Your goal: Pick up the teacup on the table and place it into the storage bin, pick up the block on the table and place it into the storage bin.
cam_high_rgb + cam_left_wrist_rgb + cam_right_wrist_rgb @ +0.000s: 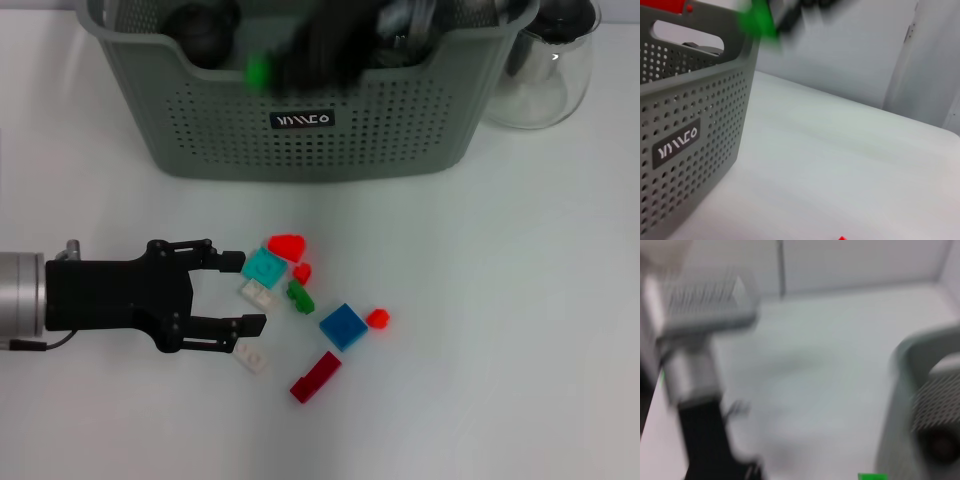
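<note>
Just ahead of the left pincer (247, 292), low over the worktop (520, 300) with fingers spread and grasping nothing, lay the scattered blocks: a teal block (264, 266) nearest its fingertips, a blue block (343, 326) beyond. Farther off, over the storage bin (310, 130), hung the blurred right pincer (290, 62), seemingly clenched on a green block (258, 71), long axis unreadable. No teacup made out.
</note>
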